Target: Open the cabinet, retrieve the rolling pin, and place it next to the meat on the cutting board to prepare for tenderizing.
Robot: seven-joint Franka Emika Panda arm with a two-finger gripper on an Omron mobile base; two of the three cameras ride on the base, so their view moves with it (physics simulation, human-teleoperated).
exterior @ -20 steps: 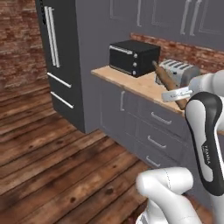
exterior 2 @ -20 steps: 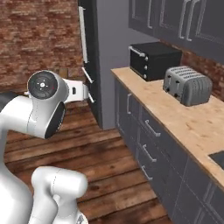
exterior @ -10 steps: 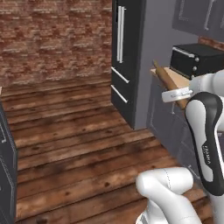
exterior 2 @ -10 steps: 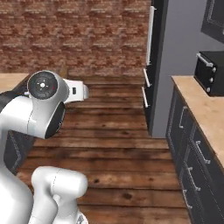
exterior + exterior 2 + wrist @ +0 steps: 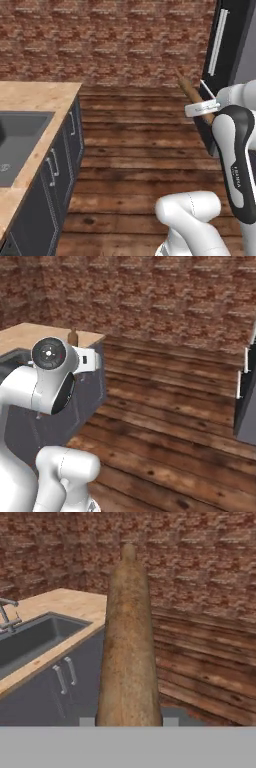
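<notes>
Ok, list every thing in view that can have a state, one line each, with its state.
Long brown wooden rolling pin: held in the gripper, off any surface, pointing away from the hand toward the brick wall.
Two-finger gripper: shut on the rolling pin.
Grey sink basin in the wooden counter: nothing seen in it.
Dark lower cabinet doors under the counter: closed.

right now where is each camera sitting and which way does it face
Left base view: behind the arm on its left, facing the brick wall over the sink; arm at right carrying the rolling pin.
Right base view: behind on its right, same wall and wood floor; arm at left.
Hand view: along the gripper, down the rolling pin toward sink counter and wall.
All three share the brick wall.
</notes>
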